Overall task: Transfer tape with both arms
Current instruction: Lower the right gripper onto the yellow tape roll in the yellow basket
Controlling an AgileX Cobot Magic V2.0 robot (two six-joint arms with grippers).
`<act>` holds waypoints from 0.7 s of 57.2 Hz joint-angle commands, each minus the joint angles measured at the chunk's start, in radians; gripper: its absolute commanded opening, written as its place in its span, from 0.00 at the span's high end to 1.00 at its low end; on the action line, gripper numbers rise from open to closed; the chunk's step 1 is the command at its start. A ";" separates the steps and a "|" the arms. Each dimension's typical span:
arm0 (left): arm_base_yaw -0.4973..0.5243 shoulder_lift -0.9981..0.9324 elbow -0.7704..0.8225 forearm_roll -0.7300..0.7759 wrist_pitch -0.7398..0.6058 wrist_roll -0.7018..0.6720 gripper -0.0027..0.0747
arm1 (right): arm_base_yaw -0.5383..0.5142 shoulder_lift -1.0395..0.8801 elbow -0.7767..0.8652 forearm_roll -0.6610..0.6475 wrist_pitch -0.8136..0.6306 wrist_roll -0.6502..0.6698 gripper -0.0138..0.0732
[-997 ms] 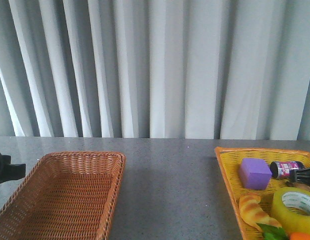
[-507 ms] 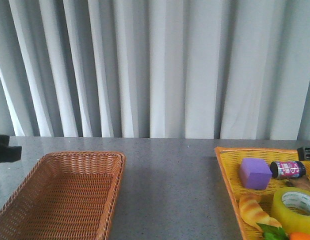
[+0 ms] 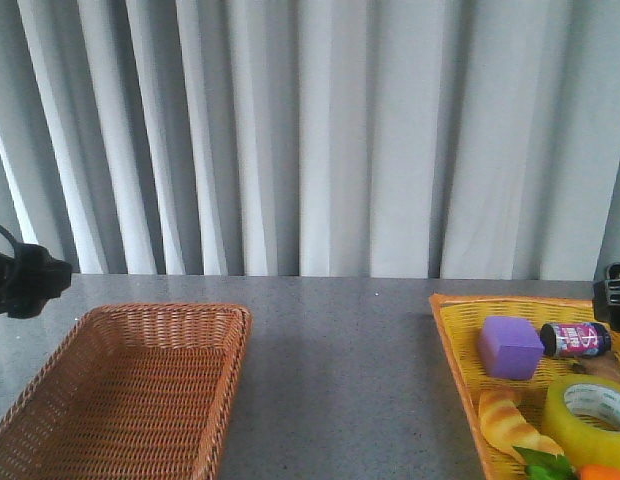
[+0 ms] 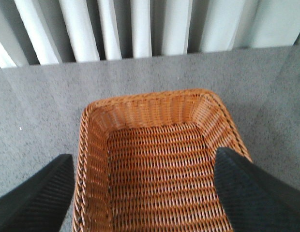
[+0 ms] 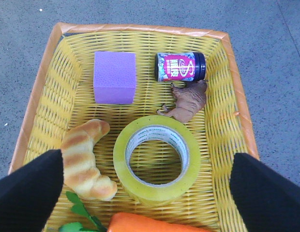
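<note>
Tape (image 5: 157, 164) lies flat in yellow basket (image 5: 140, 31), between the spread fingers (image 5: 26, 193) of right gripper (image 5: 150, 193), untouched; croissant toy (image 5: 87, 166) just beside it, purple block (image 5: 114, 77) and small jar (image 5: 181, 66) beyond. Left gripper (image 4: 145, 193): fingers (image 4: 251, 193) wide, over brown basket (image 4: 92, 145), holding nothing.
</note>
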 commanded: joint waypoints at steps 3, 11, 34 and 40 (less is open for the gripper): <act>-0.007 0.002 -0.036 -0.016 -0.049 0.000 0.21 | -0.005 0.037 -0.032 -0.042 -0.074 0.071 0.07; -0.007 0.009 -0.036 -0.016 -0.050 0.000 0.23 | -0.005 0.129 -0.034 -0.067 -0.090 0.102 0.12; -0.007 0.011 -0.036 -0.032 -0.018 -0.001 0.28 | -0.095 0.320 -0.172 -0.134 -0.025 0.199 0.17; -0.007 0.012 -0.036 -0.032 -0.026 -0.001 0.28 | -0.108 0.352 -0.179 -0.123 -0.001 0.151 0.17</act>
